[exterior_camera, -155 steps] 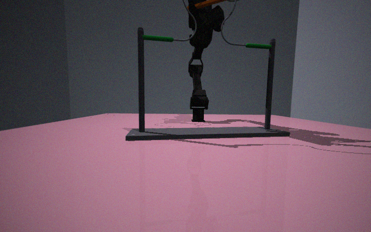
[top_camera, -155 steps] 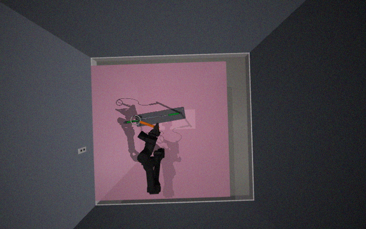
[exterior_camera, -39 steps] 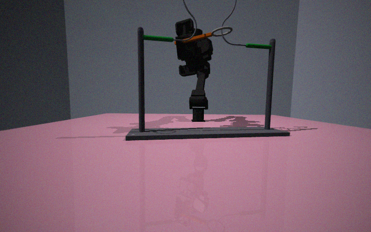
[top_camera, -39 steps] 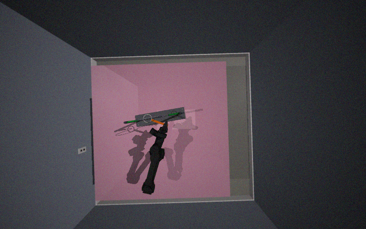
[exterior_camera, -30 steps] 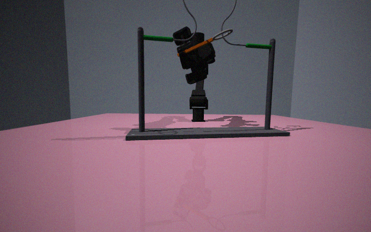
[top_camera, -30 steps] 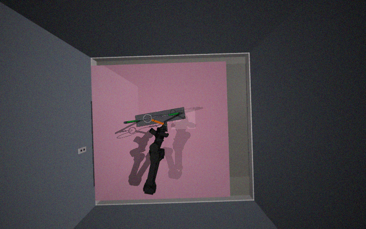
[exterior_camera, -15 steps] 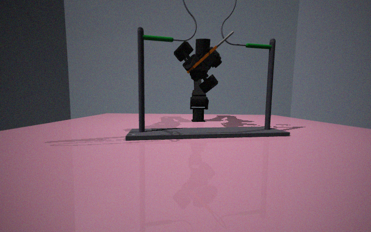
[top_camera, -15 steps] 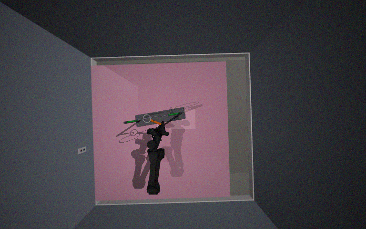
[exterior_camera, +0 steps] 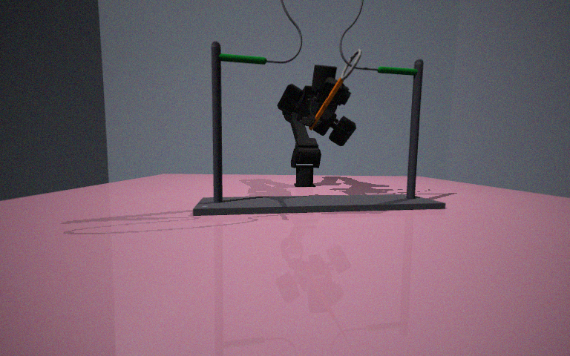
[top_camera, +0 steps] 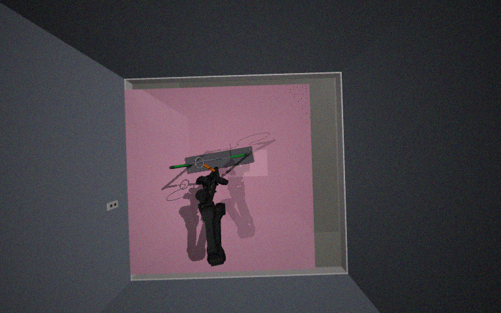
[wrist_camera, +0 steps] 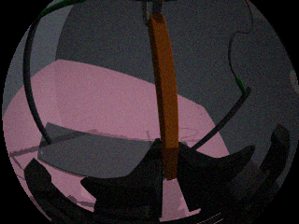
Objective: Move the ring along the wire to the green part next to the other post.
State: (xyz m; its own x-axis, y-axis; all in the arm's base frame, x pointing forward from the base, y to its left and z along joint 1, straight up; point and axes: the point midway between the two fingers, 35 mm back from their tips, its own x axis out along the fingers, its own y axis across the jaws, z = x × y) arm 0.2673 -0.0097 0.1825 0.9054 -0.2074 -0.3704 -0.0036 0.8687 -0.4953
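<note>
The ring (top_camera: 195, 165) (exterior_camera: 343, 72) and its orange handle (top_camera: 209, 167) (exterior_camera: 327, 101) (wrist_camera: 168, 89) show no readable writing.

Orange handle (top_camera: 209, 167) (exterior_camera: 327, 103) (wrist_camera: 166, 84), pale grey ring (top_camera: 196, 165) (exterior_camera: 359, 53), plain pink tabletop (top_camera: 221, 121) (exterior_camera: 260, 268) (wrist_camera: 103, 103), green wire ends (top_camera: 239, 156) (exterior_camera: 243, 58) (wrist_camera: 240, 87).

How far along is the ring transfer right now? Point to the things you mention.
Done: the gripper (top_camera: 216, 169) (exterior_camera: 312, 123) (wrist_camera: 163, 141) has the orange handle (top_camera: 209, 167) (exterior_camera: 327, 103) (wrist_camera: 167, 84) between its fingers.

In hand: the ring (top_camera: 196, 159) (exterior_camera: 359, 56) is around the wire's grey part, near one green part (top_camera: 180, 166) (exterior_camera: 397, 70); whether they touch, I can't tell.

Left: reach the destination green part, release, back away.
</note>
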